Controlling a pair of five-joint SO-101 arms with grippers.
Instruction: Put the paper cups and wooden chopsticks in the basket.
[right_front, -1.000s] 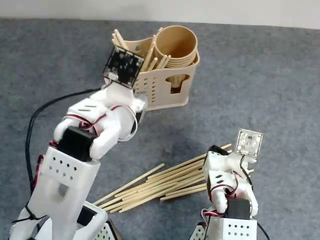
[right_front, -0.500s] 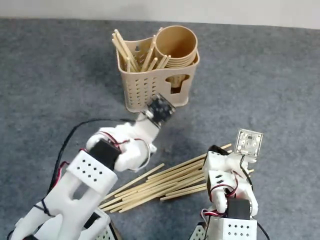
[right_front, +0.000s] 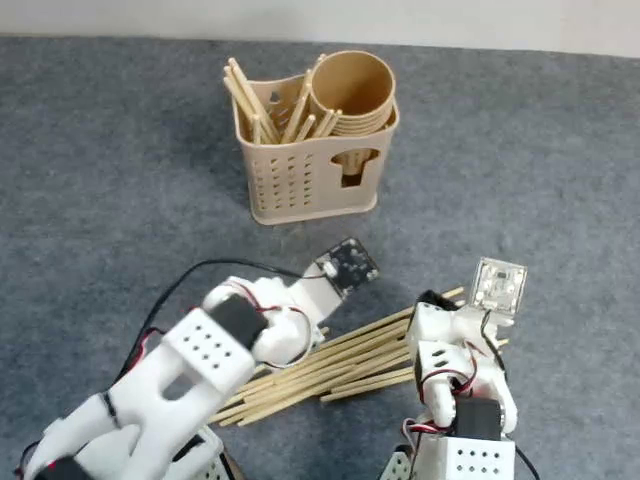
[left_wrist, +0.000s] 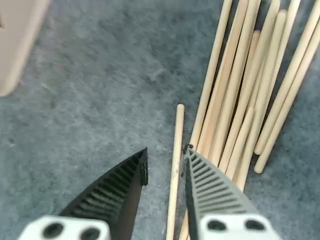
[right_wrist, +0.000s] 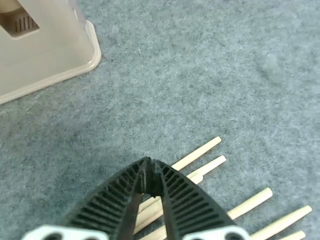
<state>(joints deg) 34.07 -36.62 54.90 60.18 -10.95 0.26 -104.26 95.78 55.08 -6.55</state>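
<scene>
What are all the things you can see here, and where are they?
basket: one, beige, on the far side of the mat.
paper cups: a nested stack, tan, in the basket's right compartment.
standing chopsticks: several, pale wood, in the basket's left compartment.
loose chopsticks: a pile, pale wood, lying on the mat by the arms.
mat: one, grey, under everything.
left claw: black, open, low over the pile, one stick between its fingers.
right claw: black, shut, above the pile's ends.
</scene>
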